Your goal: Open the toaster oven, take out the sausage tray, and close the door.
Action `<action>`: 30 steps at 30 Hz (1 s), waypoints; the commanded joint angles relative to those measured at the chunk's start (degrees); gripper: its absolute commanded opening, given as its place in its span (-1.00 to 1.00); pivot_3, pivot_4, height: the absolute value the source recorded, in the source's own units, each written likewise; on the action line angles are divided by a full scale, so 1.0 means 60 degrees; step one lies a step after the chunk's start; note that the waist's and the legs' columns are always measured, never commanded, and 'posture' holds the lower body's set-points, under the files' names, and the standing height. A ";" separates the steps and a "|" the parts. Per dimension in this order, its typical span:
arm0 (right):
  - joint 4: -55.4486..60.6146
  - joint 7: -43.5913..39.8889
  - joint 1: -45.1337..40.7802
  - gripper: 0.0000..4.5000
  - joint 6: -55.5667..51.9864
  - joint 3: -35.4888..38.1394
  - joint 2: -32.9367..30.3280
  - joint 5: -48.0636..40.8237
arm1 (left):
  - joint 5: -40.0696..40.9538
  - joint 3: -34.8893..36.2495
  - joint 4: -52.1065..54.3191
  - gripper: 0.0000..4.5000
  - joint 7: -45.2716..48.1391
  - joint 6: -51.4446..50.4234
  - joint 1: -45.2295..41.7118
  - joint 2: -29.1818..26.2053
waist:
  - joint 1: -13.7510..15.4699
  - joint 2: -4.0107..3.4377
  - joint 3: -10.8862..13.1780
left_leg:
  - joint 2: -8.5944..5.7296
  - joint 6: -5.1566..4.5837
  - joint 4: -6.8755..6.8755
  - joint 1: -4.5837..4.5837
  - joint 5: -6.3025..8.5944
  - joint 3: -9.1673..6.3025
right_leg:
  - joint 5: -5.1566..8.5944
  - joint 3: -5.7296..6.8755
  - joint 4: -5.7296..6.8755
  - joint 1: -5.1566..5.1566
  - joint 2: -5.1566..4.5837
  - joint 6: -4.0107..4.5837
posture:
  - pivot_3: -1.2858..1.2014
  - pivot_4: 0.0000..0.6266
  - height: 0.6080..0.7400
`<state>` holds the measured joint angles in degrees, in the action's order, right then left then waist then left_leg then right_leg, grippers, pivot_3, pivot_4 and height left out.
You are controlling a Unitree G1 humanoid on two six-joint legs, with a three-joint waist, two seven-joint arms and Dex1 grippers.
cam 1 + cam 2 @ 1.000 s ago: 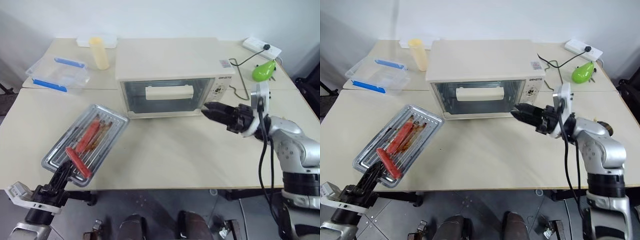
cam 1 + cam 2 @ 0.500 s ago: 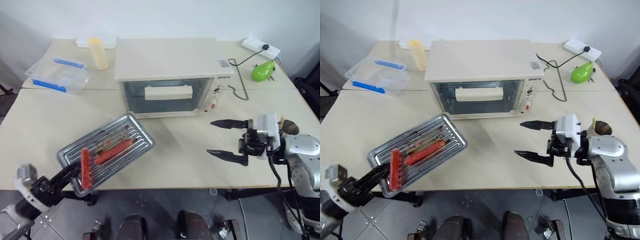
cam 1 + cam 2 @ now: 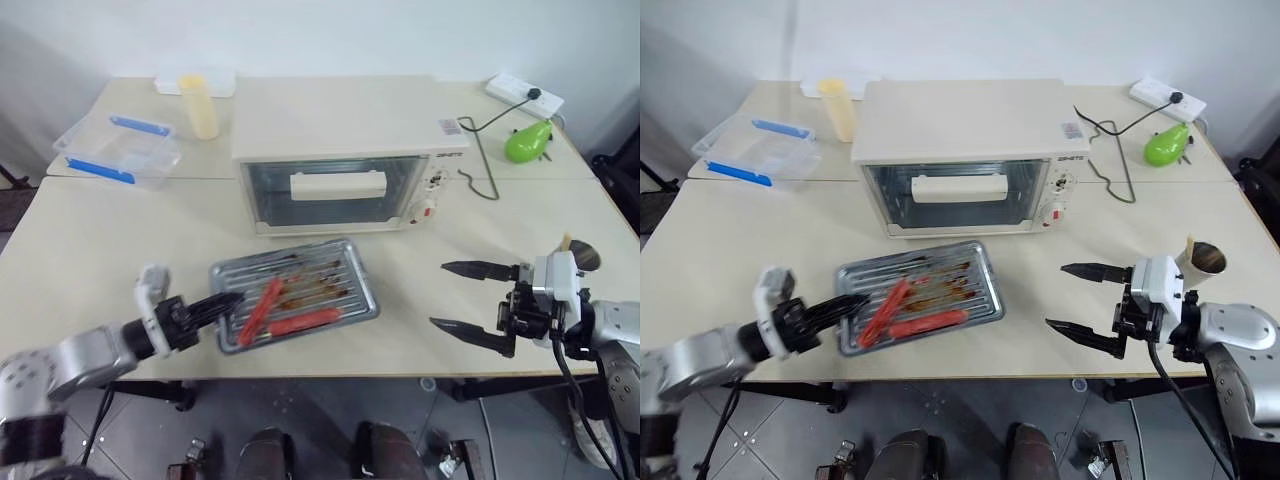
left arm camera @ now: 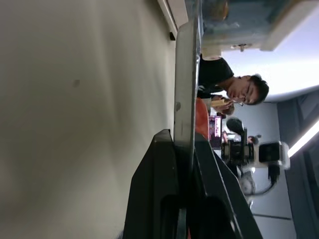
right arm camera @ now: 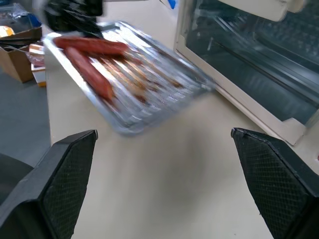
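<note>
Cream-white boxy toaster oven (image 3: pixel 345 150): I see its glass door (image 3: pixel 330 192) closed. Shallow silver ridged sausage tray (image 3: pixel 293 306): now directly before the oven, swung in from my left. Left gripper (image 3: pixel 222 300): level, clamped on the tray's edge. Right gripper (image 3: pixel 472 298): drawn back, fingers now spread wide, empty.

Sausage tray (image 5: pixel 124 79) motion-blurred in right wrist view; left pincer (image 3: pixel 222 300) tips hidden at tray rim.
</note>
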<state>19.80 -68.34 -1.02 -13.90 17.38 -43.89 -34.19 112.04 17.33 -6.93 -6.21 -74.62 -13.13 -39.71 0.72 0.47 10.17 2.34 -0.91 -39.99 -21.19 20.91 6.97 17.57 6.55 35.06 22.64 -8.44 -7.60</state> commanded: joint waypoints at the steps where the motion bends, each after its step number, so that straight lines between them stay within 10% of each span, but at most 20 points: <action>1: 0.0523 0.0229 0.0247 1.00 -0.0023 0.0390 -0.0127 -0.0244 | 0.0160 -0.0358 -0.0627 -1.00 -0.0937 -0.0051 -0.0727 0.0404 | -0.0001 -0.0001 0.0000 | -0.0006 0.0000 0.0001 0.0005 0.0000 0.0003 | -0.0002 -0.0007 0.0002 -0.0001 -0.0002 -0.0003 | 0.03 -0.52 1.00; 14: 0.1058 0.0804 0.0811 1.00 0.0086 0.0352 -0.0014 -0.0226 | 0.0160 -0.1847 -0.1605 -1.00 -0.2306 -0.0578 -0.2499 0.1099 | 0.0129 0.0002 0.0000 | -0.0031 -0.0008 -0.0009 0.0004 -0.0010 -0.0009 | -0.0014 -0.0021 -0.0006 -0.0013 -0.0004 -0.0026 | 0.03 -0.52 1.00; 22: 0.0963 0.0770 0.0859 1.00 0.0260 0.0256 -0.0028 -0.0127 | 0.0160 -0.1494 -0.0399 0.16 -0.1661 -0.0481 -0.2221 0.0684 | 0.0110 0.0005 0.0002 | -0.0031 -0.0005 -0.0008 0.0003 -0.0012 -0.0010 | -0.0014 -0.0019 -0.0006 -0.0013 -0.0003 -0.0027 | 0.03 -0.52 1.00; 30: 0.0160 0.0079 0.0746 1.00 0.0427 -0.0014 -0.0269 0.0048 | -0.2237 -0.0388 0.2555 0.99 0.0275 -0.0245 0.0214 -0.2380 | -0.0068 -0.0010 0.0009 | -0.0020 0.0006 0.0016 0.0012 -0.0010 -0.0001 | -0.0012 -0.0020 -0.0017 -0.0005 0.0005 -0.0024 | 0.03 -0.52 1.00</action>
<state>20.90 -66.73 3.89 -12.63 17.36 -44.61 -33.83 103.19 13.44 5.06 -9.47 -76.58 -12.57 -52.68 0.31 0.41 10.23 2.20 -0.89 -39.90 -21.13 20.85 6.99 17.51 6.43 34.92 22.60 -8.40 -7.73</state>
